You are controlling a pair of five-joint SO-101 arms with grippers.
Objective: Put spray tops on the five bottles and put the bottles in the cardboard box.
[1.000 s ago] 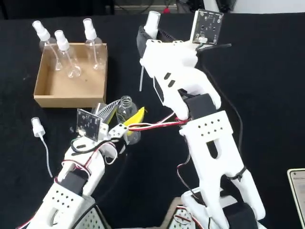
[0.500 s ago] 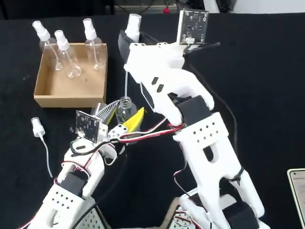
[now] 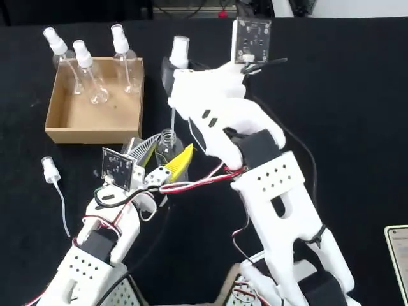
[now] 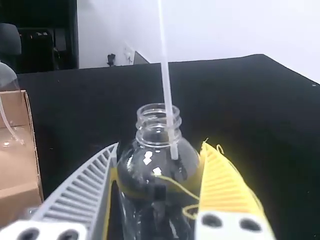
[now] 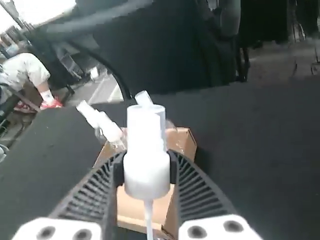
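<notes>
Clearly, the spray top (image 5: 146,170) has its tube (image 4: 166,75) inside a bottle (image 4: 155,165).

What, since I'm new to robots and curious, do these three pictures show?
Two white robot arms sit at a black table. One picture looks down from above; the other two come from cameras on each arm's wrist. The left gripper clamps an open clear bottle. The right gripper holds a spray top above it, its thin tube hanging at the bottle's mouth. A cardboard box holds three capped bottles; a spare spray top lies on the table.
</notes>
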